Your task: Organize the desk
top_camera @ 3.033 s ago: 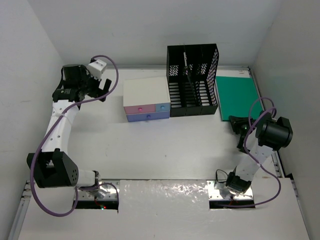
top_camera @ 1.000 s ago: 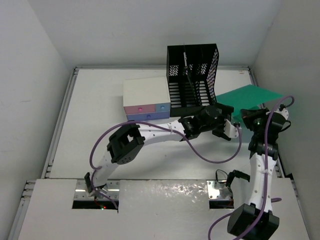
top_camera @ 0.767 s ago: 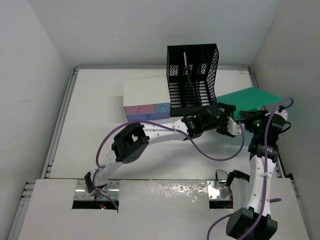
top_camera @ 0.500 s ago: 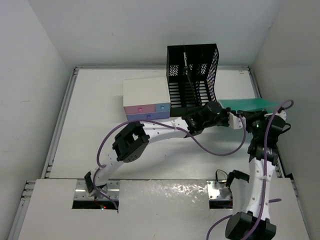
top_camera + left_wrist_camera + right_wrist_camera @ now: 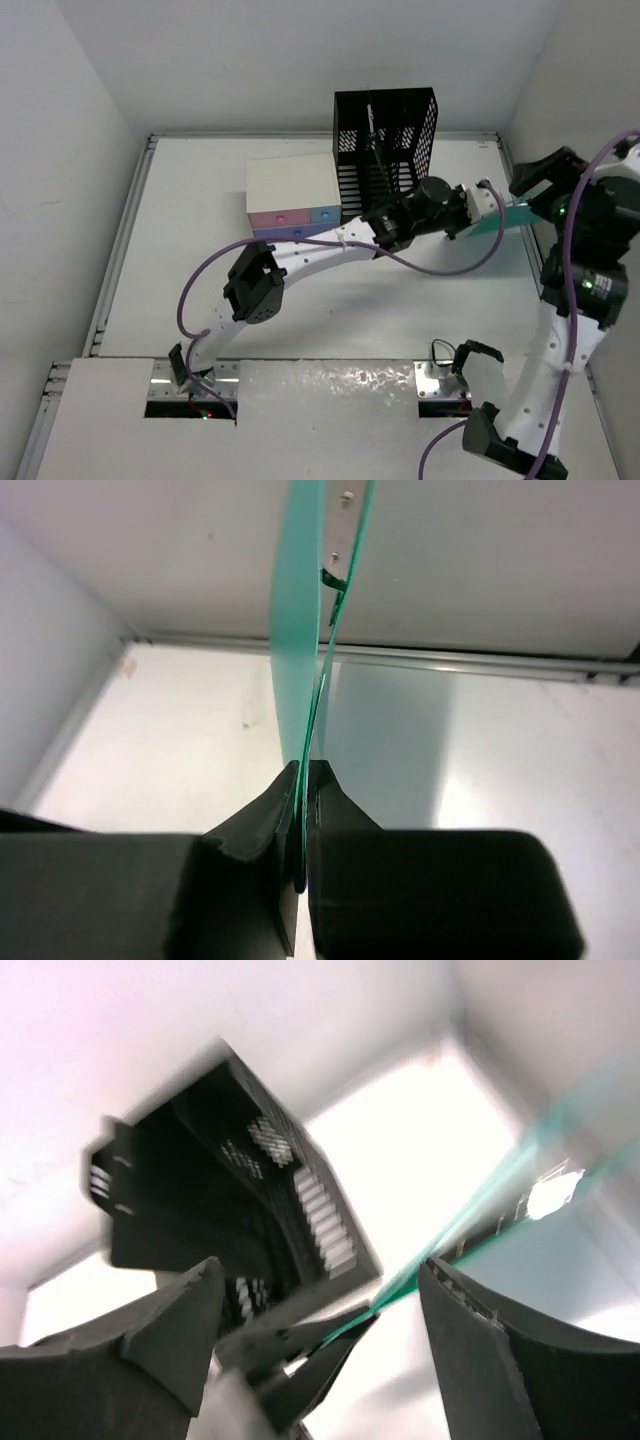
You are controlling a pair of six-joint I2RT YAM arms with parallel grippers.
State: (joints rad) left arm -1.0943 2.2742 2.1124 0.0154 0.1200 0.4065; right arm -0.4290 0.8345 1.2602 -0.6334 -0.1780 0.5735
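1. Two robot arms reach over the white table [image 5: 200,220]. The table fills the floor of the white-walled box and lies under everything else.
2. The left arm stretches far across to the right side. Its left pincer [image 5: 302,780] is squeezed tight on a thin green folder [image 5: 297,630].
3. In the left wrist view the folder stands on its edge and sticks straight out from the black fingers. A small metal strip [image 5: 343,530] sits near its far end.
4. From the top, the green folder [image 5: 512,211] looks like a narrow green band, because it is turned on its side. It is just to the right of the black mesh file holder [image 5: 385,160].
5. The right arm stands tall at the right side. Its right pincer [image 5: 543,185] is up near the folder.
6. In the right wrist view the two fingers of the right pincer [image 5: 320,1330] are wide apart, and nothing is pinched between them. The picture is blurry. The folder's green edge [image 5: 500,1180] runs across it, and the black file holder [image 5: 230,1190] shows behind.
7. A small box with pink and blue drawers [image 5: 293,198] sits on the table, touching the left side of the file holder.
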